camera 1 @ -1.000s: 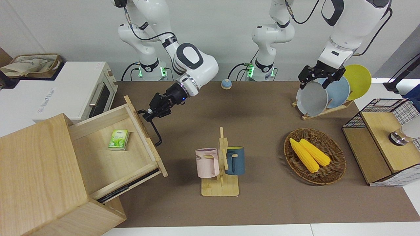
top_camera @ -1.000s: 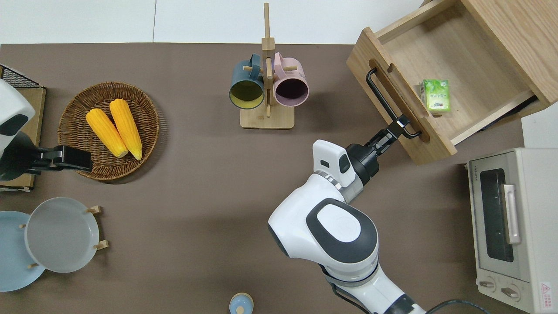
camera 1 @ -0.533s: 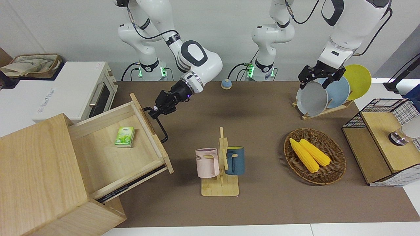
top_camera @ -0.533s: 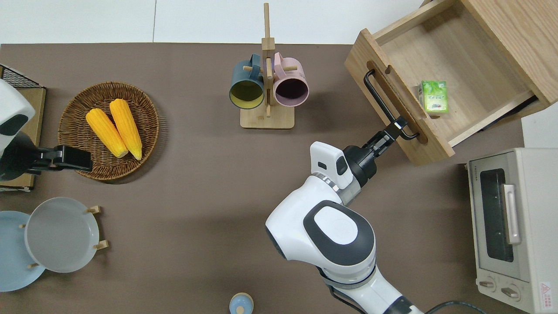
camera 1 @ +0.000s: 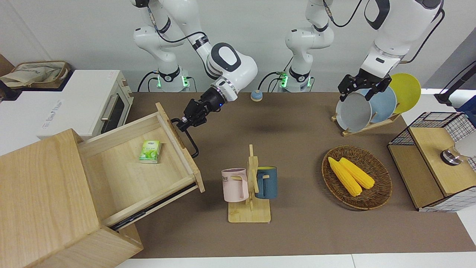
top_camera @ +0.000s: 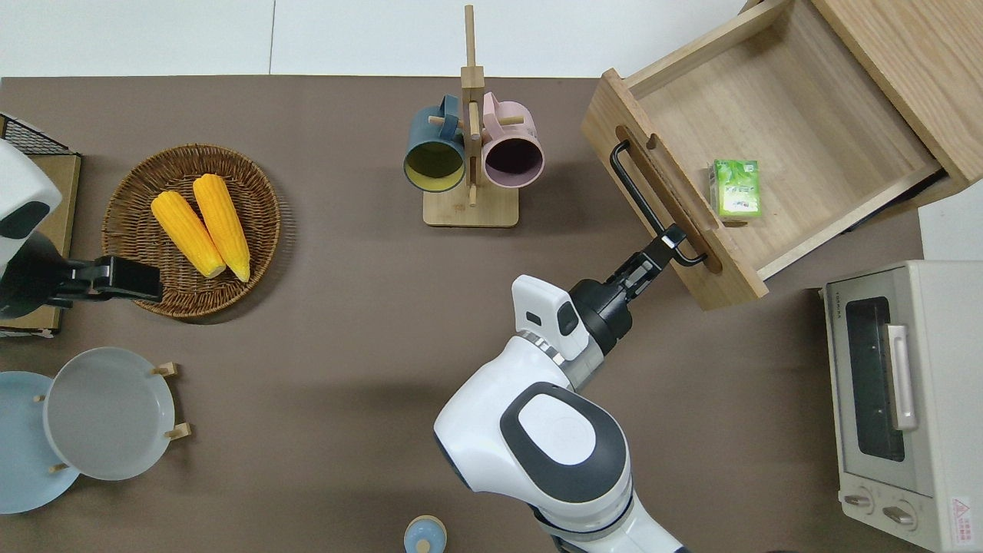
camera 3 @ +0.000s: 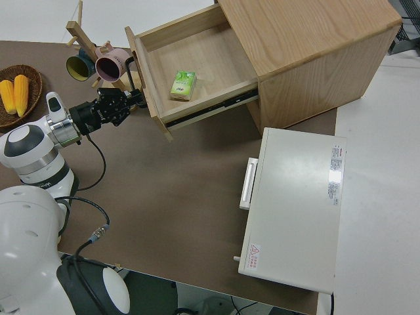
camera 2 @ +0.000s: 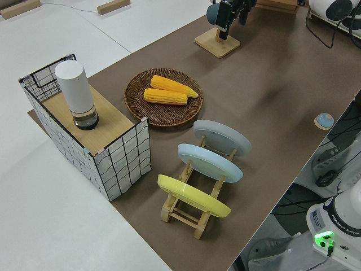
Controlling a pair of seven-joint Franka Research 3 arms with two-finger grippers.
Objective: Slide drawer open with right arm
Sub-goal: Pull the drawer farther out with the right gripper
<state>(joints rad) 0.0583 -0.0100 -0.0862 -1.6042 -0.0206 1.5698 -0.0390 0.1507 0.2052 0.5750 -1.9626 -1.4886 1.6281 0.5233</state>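
The right pincer (top_camera: pixel 666 244) is clamped on the black bar handle (top_camera: pixel 649 209) of the drawer (top_camera: pixel 756 146), which stands mostly pulled out of the cabinet (camera 1: pixel 44 197) at the worktop's (top_camera: pixel 322 322) 1 o'clock corner, overhead. The pull looks nearly finished; next probably comes a short draw toward 8 o'clock, then release. A green packet (top_camera: pixel 736 188) lies inside. The mug rack (top_camera: pixel 470 146) at 9 o'clock of the drawer front could obstruct. The left arm is parked.

Two white, glossy jointed arms with rounded shells. Dark grey oval panel on the right arm (top_camera: pixel 564 453), ringed silver collar and black wrist with a small blue light. Black two-finger right gripper (camera 1: pixel 185 122); matching black left gripper (camera 1: pixel 356 87). Black cables looped along the upper links. Green lights glowed at both bases.
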